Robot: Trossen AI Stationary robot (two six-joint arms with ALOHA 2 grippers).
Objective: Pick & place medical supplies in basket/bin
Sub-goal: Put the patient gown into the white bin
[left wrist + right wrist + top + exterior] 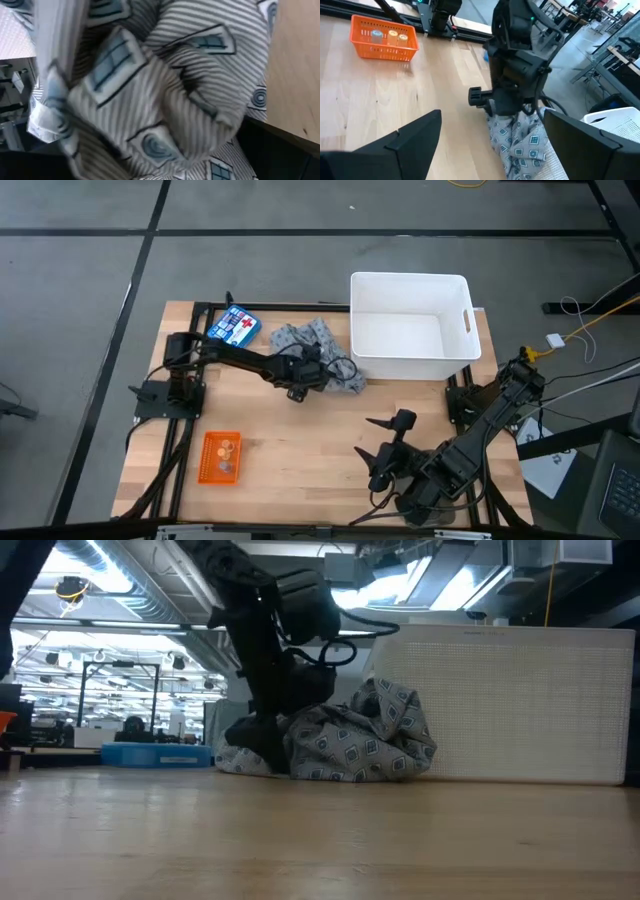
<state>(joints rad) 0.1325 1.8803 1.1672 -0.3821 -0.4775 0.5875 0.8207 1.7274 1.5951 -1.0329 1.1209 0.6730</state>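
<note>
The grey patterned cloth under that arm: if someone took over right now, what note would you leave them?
Left gripper: down on the grey patterned cloth, jaws open, no grip visible.
Right gripper: open, empty, waiting near the table's front.
Cloth lies bunched on the table beside the white bin, which looks empty.
Done: small rolls sit in the orange basket.
Left: grasp the cloth and put it away.

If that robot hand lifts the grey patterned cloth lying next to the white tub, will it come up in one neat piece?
Probably not. The cloth lies crumpled in soft folds, so it will likely sag and trail below the left hand. It looks thin, so probably light. Because it sits bunched right beside the white tub, a dangling corner might drag or catch on the rim.
</note>
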